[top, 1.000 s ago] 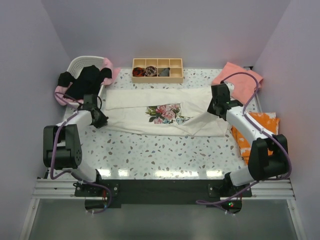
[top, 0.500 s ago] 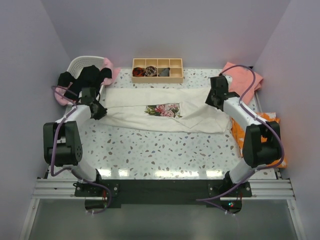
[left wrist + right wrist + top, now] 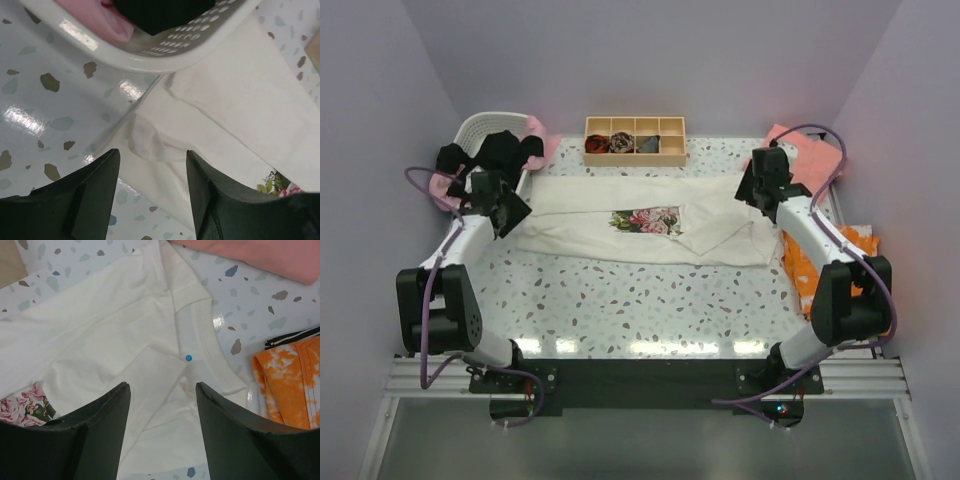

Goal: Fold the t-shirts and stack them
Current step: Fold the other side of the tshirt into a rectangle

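A speckled terrazzo-pattern table [image 3: 650, 300] is observed, with a cream-white t-shirt [image 3: 590, 235] laid flat across its middle, rose print uppermost. A white perforated basket [image 3: 480, 125] is placed at the far left corner, just beside the shirt, and a wooden compartment tray [image 3: 635, 157] at the far edge. A salmon-pink t-shirt [image 3: 810, 160] is noted at the far right corner, and an orange tie-dye cloth [image 3: 798, 282] along the right edge.

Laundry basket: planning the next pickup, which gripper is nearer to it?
Left. The left gripper hovers open just beside the basket; the right gripper is across the table, open over the collar of the cream t-shirt.
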Motion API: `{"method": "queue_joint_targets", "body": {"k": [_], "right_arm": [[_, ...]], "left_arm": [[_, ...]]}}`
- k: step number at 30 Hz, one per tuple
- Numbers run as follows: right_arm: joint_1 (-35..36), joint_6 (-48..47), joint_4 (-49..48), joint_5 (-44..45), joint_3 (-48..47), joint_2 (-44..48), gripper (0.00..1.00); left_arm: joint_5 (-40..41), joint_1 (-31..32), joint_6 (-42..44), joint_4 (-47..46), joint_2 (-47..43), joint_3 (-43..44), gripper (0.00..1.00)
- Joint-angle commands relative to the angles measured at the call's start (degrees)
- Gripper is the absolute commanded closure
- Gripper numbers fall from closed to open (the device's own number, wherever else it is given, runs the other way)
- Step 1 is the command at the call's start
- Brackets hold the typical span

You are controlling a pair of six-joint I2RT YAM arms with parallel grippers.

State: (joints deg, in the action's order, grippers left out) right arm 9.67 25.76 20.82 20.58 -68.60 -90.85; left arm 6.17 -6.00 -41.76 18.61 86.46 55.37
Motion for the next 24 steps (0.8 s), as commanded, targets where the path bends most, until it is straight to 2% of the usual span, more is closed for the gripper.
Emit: {"method": "queue_joint_targets", "body": {"k": [1,4,6,8,15,24], "right_arm": [[-0.1,-1.3,3.1,-4.1,0.3,3.4,0.41],[-0.1,0.4,4.0,-10.4,1.4,1.2,0.43],[-0.1,2.5,3.0,-16.0,3.2,-0.8,0.46],[-0.2,3.6,1.9,-20.4,4.4,-2.0,0.48],[0.0,7.4,-3.5,-31.4,8.8,-4.2,0.49],[0.1,11.9,-7.9,-36.1,13.8,-4.8,0.49]], "left_arm": [[-12.7,-0.2,3.2,-9.2,-0.2,-0.8,0.4],[-25.7,0.6,3.9,-15.7,4.7,-0.7,0.43],[-31.5,1.9,4.4,-15.6,8.4,0.9,0.45],[-33.9,3.1,5.2,-15.4,12.6,2.8,0.5],[-32.2,6.3,4.1,-17.7,15.1,1.2,0.51],[-26.9,6.9,4.5,-15.5,15.3,0.3,0.54]]}}
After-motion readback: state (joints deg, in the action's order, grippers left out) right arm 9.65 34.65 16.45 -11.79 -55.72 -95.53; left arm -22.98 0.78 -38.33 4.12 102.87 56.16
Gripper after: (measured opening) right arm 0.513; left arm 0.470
